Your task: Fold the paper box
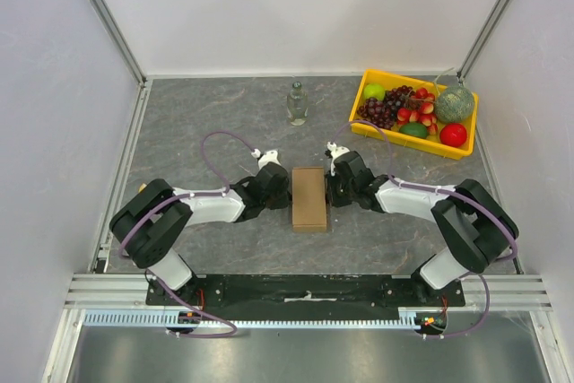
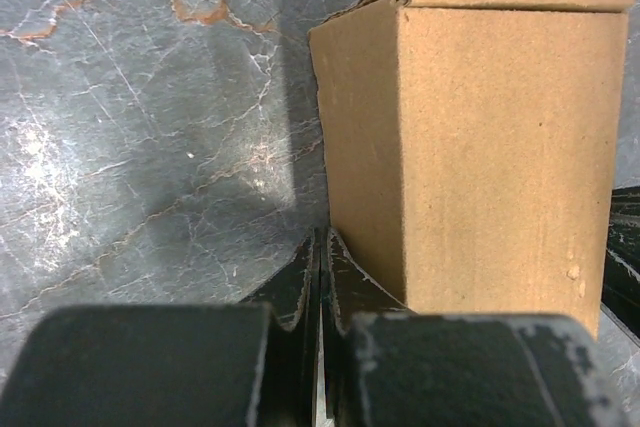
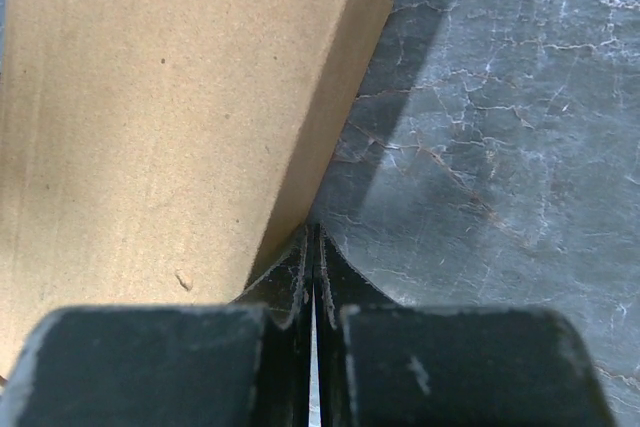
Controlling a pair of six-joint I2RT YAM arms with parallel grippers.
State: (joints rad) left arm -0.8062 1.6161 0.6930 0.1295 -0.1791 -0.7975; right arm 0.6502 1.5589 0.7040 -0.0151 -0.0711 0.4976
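Box: the paper box [image 1: 308, 198] stands formed as a rectangular block on the table [image 1: 197, 123], between the two arms; no loose flap shows from above
Long axis: runs from the arm bases toward the far wall; the two long walls face the arms
Left gripper: the left gripper [image 1: 274, 183] sits just beside the box's left long wall; clenched on nothing
Right gripper: the right gripper [image 1: 339, 177] sits just beside the box's right long wall; likewise clenched and empty
Key relation: the box lies straight inward from each tip; neither arm is clearly nearer, so I judge any squeeze or push would act across the short width
Top view only: shows the symmetry of both arms about the box
Wrist views only: fingers [image 2: 295, 287] meet along a thin slit at the foot of the wall; a flap edge stands slightly proud at the box's far upper corner
Contact: tips touching or a hair apart, cannot tell
Beyond the box: a glass bottle [image 1: 297, 103]; a yellow tray [image 1: 408, 142] off to its far right, well apart
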